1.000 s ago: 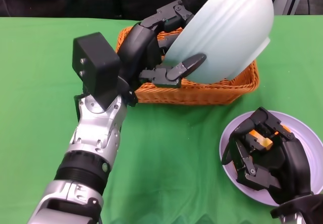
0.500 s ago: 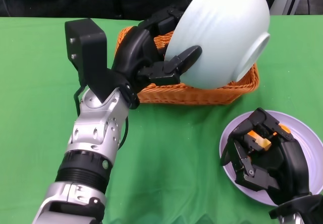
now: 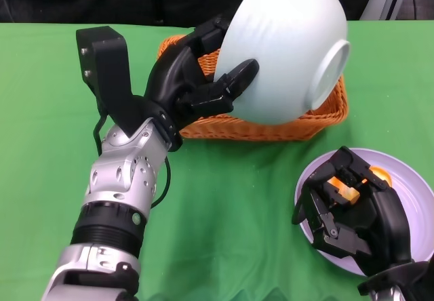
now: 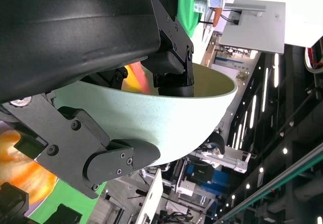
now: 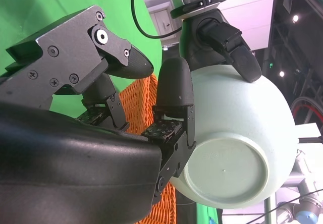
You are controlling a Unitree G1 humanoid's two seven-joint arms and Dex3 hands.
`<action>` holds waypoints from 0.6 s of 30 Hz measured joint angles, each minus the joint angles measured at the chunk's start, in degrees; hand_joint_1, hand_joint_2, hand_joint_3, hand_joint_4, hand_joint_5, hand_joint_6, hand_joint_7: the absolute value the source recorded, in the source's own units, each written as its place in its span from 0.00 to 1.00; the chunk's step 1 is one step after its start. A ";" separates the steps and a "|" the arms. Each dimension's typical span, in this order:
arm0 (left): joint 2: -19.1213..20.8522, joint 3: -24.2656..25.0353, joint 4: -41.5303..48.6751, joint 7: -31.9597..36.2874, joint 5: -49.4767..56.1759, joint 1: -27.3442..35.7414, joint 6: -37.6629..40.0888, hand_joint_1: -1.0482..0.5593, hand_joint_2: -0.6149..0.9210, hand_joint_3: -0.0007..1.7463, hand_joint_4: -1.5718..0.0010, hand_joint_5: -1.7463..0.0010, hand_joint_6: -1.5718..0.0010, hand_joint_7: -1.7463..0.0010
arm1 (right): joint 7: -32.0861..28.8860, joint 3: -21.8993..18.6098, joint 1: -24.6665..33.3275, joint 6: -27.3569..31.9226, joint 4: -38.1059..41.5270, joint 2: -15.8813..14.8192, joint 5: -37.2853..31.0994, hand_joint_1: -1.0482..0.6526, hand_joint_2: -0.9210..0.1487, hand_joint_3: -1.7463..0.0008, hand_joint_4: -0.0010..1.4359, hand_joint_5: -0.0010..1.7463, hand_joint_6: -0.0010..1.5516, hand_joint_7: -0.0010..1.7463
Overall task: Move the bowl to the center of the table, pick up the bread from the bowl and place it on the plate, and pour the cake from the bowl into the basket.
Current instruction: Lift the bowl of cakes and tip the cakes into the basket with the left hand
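Left hand point(image 3: 196, 84) grips the pale green bowl point(image 3: 288, 47) by its rim, fingers inside and thumb outside, tipped nearly upside down above the orange basket point(image 3: 261, 126) just beyond the hand. Cake visible inside the bowl; not yet in the basket. Right hand point(image 3: 352, 213) rests over the lilac plate point(image 3: 413, 192), fingers empty above an orange-yellow piece, likely the bread point(image 3: 346, 191). Risks: bowl slipping from a rim-only pinch at this steep tilt, or cake bouncing out past the basket's far edge if the mouth isn't over it. Faint embossed mark on bowl base, unreadable; no other writing.
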 measured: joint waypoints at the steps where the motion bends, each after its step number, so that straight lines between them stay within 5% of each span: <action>1: 0.00 0.03 0.28 0.14 0.04 -0.14 0.00 0.59 0.77 0.66 0.46 0.10 0.48 0.19 | 0.00 0.02 0.00 0.00 0.00 0.00 0.00 0.53 0.35 0.38 0.50 1.00 0.38 0.85; 18: 0.54 0.16 5.90 0.18 0.98 -3.04 -2.47 0.58 0.75 0.66 0.48 0.10 0.47 0.21 | -0.09 0.24 0.00 -0.71 0.13 0.00 0.41 0.54 0.32 0.40 0.49 1.00 0.37 0.84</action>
